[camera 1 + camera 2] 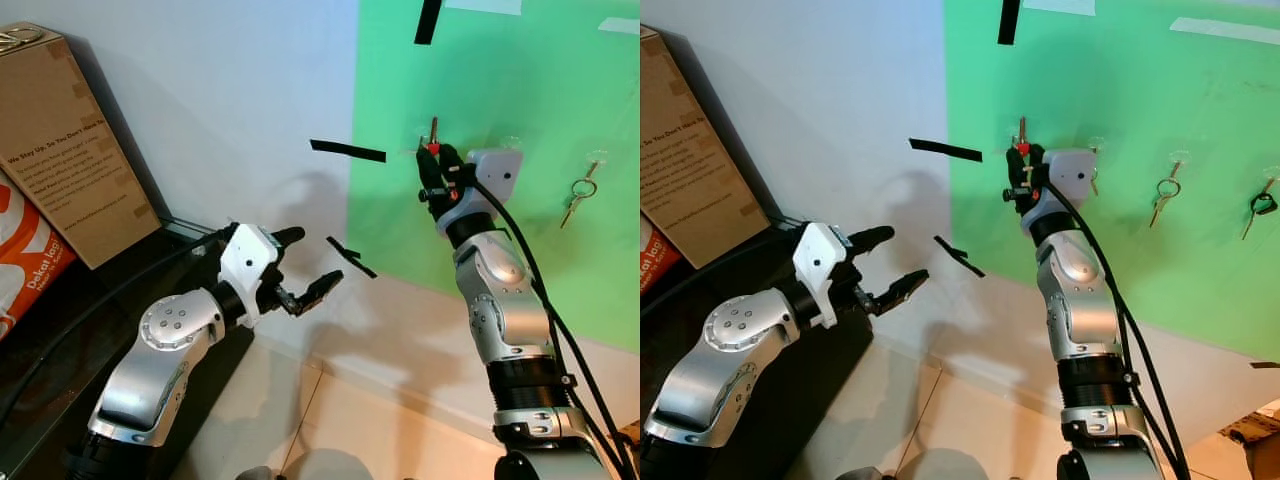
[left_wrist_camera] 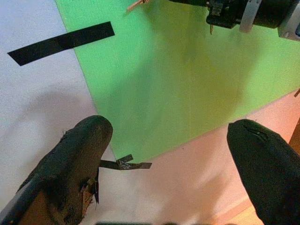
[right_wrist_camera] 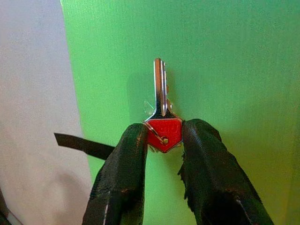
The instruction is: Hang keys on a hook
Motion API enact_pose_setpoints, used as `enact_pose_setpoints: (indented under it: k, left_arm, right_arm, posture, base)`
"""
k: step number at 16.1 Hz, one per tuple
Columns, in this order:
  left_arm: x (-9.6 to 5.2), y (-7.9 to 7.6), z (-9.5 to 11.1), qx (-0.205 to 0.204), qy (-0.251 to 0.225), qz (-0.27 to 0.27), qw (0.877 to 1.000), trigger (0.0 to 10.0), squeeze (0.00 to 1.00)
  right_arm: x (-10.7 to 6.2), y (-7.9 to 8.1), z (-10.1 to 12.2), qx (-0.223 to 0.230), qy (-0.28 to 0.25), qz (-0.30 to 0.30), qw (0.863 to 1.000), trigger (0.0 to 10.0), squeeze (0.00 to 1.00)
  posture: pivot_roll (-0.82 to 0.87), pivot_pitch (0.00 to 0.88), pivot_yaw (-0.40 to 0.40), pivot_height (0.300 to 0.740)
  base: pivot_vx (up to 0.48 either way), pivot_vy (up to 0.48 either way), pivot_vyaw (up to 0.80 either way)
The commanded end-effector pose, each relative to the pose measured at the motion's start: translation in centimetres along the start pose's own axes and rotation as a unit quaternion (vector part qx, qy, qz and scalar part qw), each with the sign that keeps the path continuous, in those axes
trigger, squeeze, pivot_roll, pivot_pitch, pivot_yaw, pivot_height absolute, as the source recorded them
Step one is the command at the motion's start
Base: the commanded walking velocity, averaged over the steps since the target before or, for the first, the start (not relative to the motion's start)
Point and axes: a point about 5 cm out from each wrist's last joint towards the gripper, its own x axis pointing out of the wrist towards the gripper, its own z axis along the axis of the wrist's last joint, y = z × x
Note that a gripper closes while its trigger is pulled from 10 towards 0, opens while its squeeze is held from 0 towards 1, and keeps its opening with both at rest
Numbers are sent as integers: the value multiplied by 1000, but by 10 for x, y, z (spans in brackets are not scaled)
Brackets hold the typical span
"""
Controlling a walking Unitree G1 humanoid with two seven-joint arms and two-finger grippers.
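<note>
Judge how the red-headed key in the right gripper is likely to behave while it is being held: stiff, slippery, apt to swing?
The red-headed key looks like a rigid metal blade, so it probably won't flex. The right gripper pinches only its small head, so it might pivot or slip between the fingers. Its thin ring looks loose and could swing when nudged.

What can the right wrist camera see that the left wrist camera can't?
Right wrist view: the right hand pinches a red-headed key, blade pointing up, at the green sheet, with a clear hook just behind it.

Left wrist view: the left hand is open and holds nothing; a curled scrap of black tape sits on the wall below the sheet.

Both: the green sheet, the white wall and a black tape strip.
</note>
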Motion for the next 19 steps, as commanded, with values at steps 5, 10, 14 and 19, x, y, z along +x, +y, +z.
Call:
enact_pose_setpoints:
  k: [5, 10, 14, 19]
  left_arm:
    - [0, -2, 3, 6, -2, -4, 1000, 10000, 75]
    - [1, -2, 2, 6, -2, -3, 1000, 10000, 71]
    - [1, -1, 2, 7, -1, -4, 1000, 10000, 67]
    - [1, -1, 2, 9, 0, -4, 1000, 10000, 71]
  right_arm:
    - [8, 11, 3, -2, -3, 21, 1000, 10000, 0]
    - [6, 6, -7, -16, 24, 8, 1000, 10000, 0]
    - [6, 1, -13, -16, 37, -8, 999, 10000, 0]
    - [7, -6, -11, -2, 28, -37, 999, 10000, 0]
  posture:
    - [-20, 0, 80, 740]
    - [-18, 0, 76, 740]
    - [-20, 0, 77, 740]
    - [-16, 0, 76, 740]
  base:
    - [0, 0, 0]
    - [0, 0, 0]
    - [0, 0, 0]
    - [0, 0, 0]
